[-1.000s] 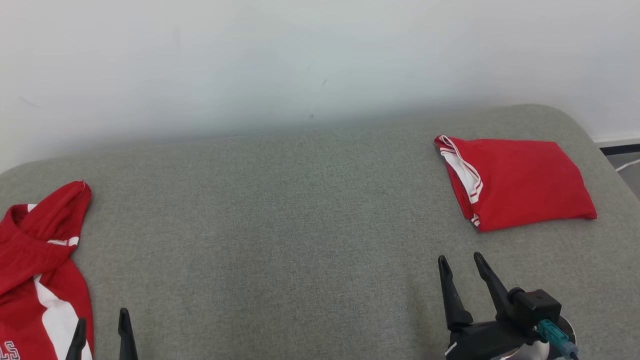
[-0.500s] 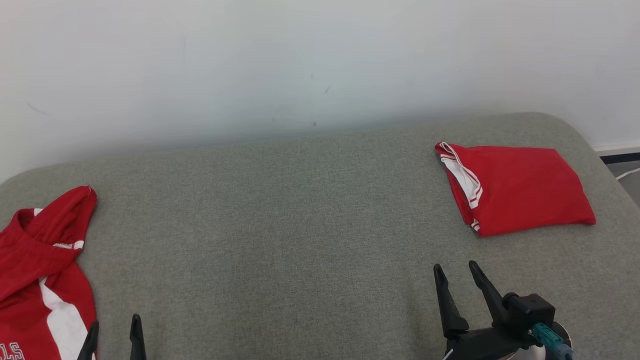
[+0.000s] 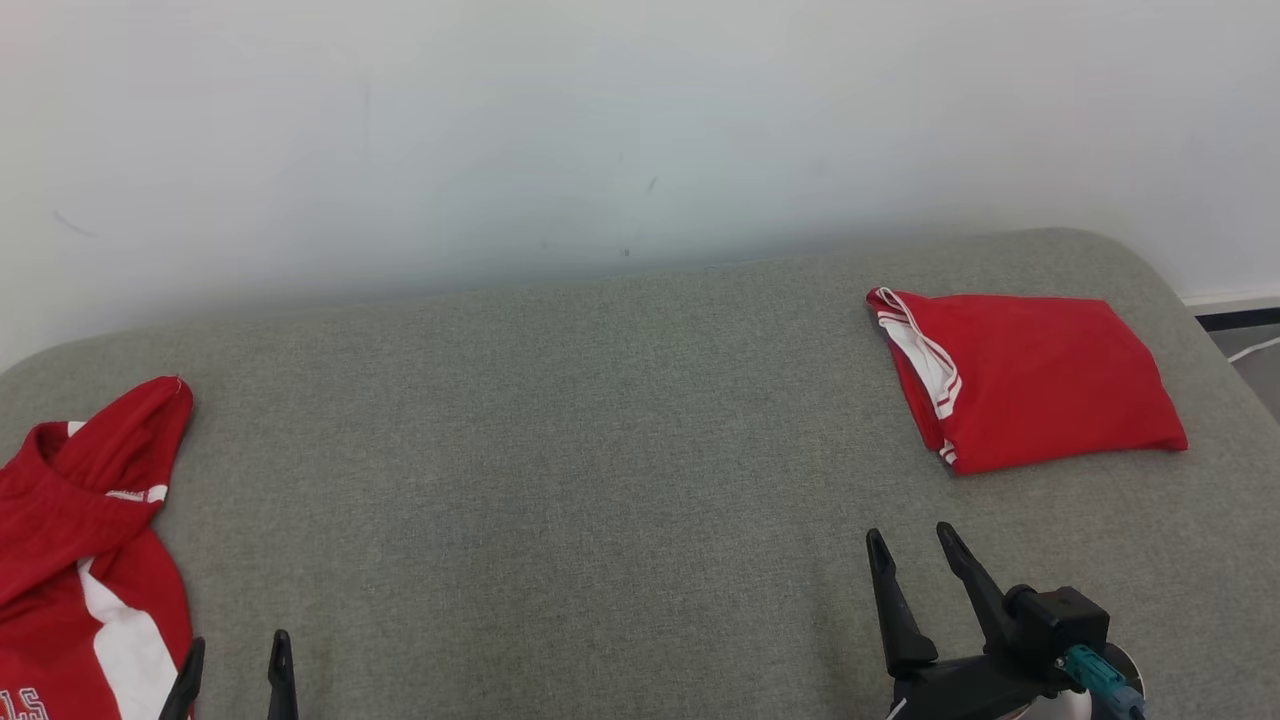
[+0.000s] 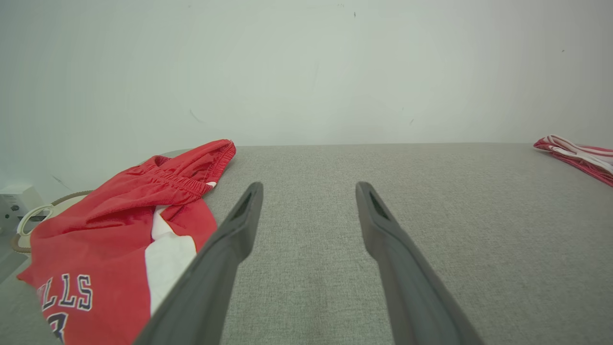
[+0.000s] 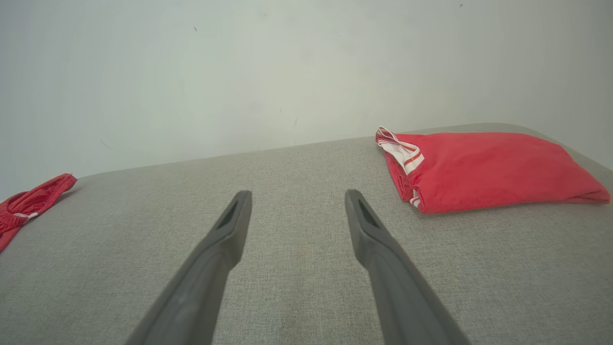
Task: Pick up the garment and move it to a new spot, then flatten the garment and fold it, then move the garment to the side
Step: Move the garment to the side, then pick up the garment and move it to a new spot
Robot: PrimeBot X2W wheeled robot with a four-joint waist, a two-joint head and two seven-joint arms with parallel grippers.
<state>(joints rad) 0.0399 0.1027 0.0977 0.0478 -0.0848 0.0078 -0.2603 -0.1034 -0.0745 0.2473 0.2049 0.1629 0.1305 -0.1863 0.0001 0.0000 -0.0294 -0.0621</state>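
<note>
A crumpled red garment (image 3: pixel 80 500) with white panels and lettering lies at the left edge of the grey cushioned surface (image 3: pixel 600 450). It also appears in the left wrist view as the crumpled garment (image 4: pixel 110 239). My left gripper (image 3: pixel 239 642) is open just to its right, holding nothing; its fingers (image 4: pixel 239 225) stand wide apart over bare fabric. A folded red garment (image 3: pixel 1040 375) with white trim rests at the far right, also seen as the folded garment (image 5: pixel 488 167). My right gripper (image 3: pixel 910 533) is open and empty, in front of it and slightly left, not touching.
A pale wall runs along the back of the cushioned surface. The surface curves off at the right, where floor and a white cable (image 3: pixel 1255 345) show. In the left wrist view a white device and looped cord (image 4: pixel 19 215) sit past the left edge.
The whole head view has shifted slightly, so the camera moved. My left gripper's tips have drifted a little to the right. Both garments lie as before.
</note>
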